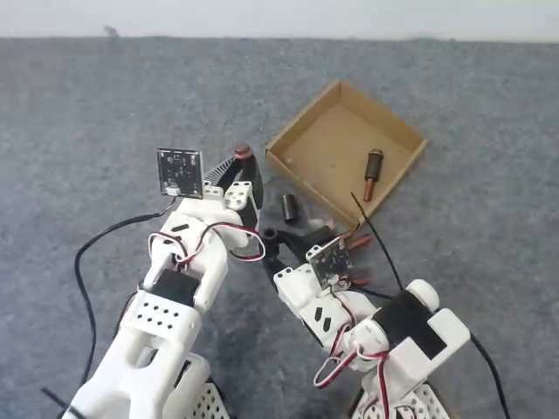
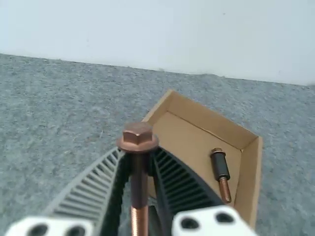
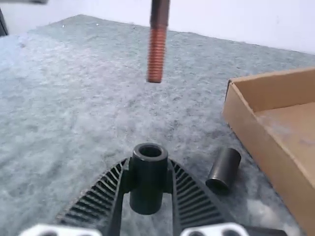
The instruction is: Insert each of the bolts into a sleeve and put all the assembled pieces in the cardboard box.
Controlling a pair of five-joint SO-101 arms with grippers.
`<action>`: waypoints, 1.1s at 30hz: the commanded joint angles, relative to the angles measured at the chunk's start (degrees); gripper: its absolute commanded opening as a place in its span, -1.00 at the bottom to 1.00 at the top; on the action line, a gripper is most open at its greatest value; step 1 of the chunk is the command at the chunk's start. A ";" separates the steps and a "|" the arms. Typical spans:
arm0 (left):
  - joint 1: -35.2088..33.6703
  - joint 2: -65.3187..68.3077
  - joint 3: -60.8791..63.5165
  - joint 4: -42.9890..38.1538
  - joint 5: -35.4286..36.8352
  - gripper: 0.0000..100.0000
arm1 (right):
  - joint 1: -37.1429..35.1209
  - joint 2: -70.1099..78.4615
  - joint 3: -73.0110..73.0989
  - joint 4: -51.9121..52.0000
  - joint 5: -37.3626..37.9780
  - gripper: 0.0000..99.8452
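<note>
The left claw (image 2: pixel 139 156) clamps a copper-coloured hex-head bolt (image 2: pixel 139 139) upright; the right claw (image 3: pixel 147 169) grips a black cylindrical sleeve (image 3: pixel 147 189). The open cardboard box (image 1: pixel 319 144) holds one sleeved bolt (image 1: pixel 373 173).

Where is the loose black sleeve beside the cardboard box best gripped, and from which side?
Likely across the middle of the loose sleeve, coming down from above: it lies on its side, so its round flanks are free, while the cardboard box wall stands close beside it.
</note>
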 commanded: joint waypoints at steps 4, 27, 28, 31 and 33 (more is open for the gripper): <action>3.08 -2.81 -1.01 3.25 -0.62 -0.98 | -0.22 -0.04 -1.49 -1.54 1.49 -0.99; 6.33 -2.99 2.95 6.68 -5.45 -0.98 | 0.48 -0.04 -1.49 -1.63 1.49 -0.99; 6.33 -2.99 2.95 6.68 -5.45 -0.98 | 0.48 -0.04 -1.49 -1.54 1.49 -0.99; 6.33 -3.08 2.77 6.68 -3.16 -0.98 | 0.48 -0.04 -1.49 -1.45 1.49 -0.99; 6.33 -3.08 2.59 6.59 -0.26 -0.98 | 0.48 -0.04 -1.49 -1.45 1.49 -0.99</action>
